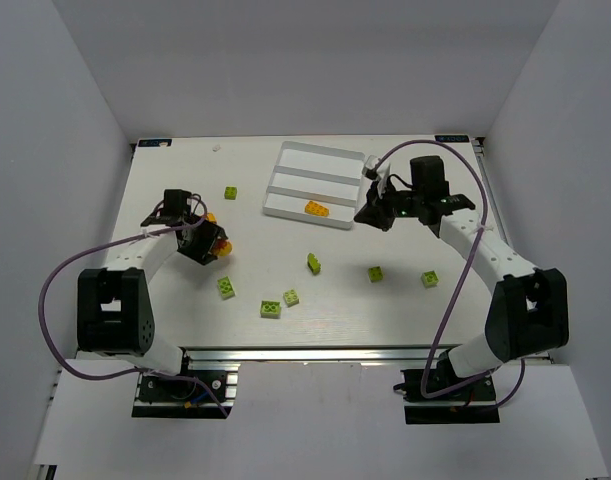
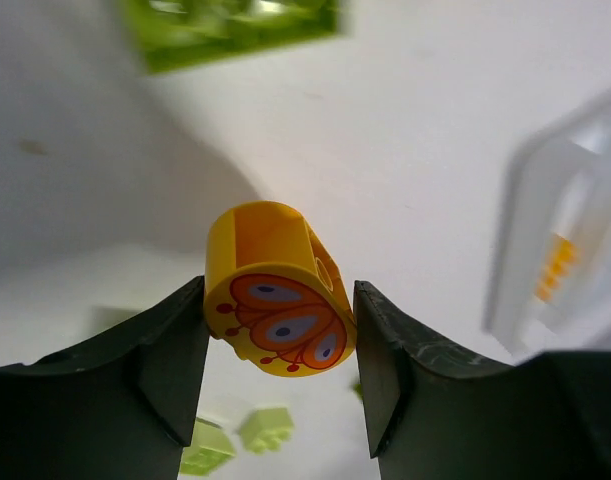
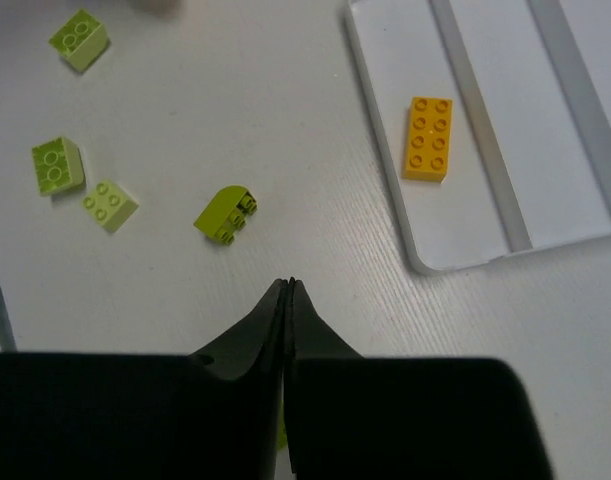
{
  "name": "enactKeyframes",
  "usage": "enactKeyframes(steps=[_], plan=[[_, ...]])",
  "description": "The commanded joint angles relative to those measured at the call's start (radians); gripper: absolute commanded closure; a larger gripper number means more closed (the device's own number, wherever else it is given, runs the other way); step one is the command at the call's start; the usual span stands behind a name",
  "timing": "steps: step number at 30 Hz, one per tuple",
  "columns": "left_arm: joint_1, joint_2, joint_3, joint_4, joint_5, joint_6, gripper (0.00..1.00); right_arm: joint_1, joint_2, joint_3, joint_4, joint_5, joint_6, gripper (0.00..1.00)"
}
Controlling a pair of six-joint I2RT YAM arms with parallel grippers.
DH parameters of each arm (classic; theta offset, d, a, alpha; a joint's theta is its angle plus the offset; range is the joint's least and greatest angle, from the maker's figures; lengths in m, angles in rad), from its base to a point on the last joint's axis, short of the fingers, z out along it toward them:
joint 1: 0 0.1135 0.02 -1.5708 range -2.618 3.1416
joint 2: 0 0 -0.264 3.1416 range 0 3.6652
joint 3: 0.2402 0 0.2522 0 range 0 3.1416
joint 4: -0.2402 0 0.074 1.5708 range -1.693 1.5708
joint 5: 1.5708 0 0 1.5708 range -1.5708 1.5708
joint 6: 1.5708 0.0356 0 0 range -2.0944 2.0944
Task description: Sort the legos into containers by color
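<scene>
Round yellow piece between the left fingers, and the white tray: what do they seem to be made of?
The round yellow piece looks like hard moulded plastic, smooth and slightly glossy; its flat face carries a printed orange pattern. The white tray also looks like plastic, probably moulded in one piece: its dividers and rounded corner rise from the floor without visible seams, with a dull sheen.

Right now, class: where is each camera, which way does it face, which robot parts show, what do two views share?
Top external: above and behind the bases, facing down on the table; left arm, right arm show.
Left wrist: on its arm, looks forward between left fingers clasping a round yellow brick.
Right wrist: on its arm, faces down past shut right fingers.
Top and right wrist share the flat orange brick in the tray.
</scene>
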Motion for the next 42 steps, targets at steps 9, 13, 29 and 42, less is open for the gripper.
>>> enactKeyframes(steps=[9,13,29,42], plan=[[-0.139,0.317,0.546,0.131,0.222,-0.013,1.00,-0.028,-0.101,-0.078,0.182,0.235,0.166,1.00],[-0.194,0.491,0.778,0.053,0.173,-0.015,1.00,-0.034,-0.104,-0.084,0.184,0.230,0.193,0.99],[-0.326,0.718,1.092,-0.159,0.062,-0.022,0.70,-0.062,-0.133,-0.138,0.204,0.235,0.175,0.84],[-0.344,0.732,1.107,-0.196,0.042,-0.015,0.33,-0.063,-0.107,-0.111,0.164,0.198,0.161,0.64]])
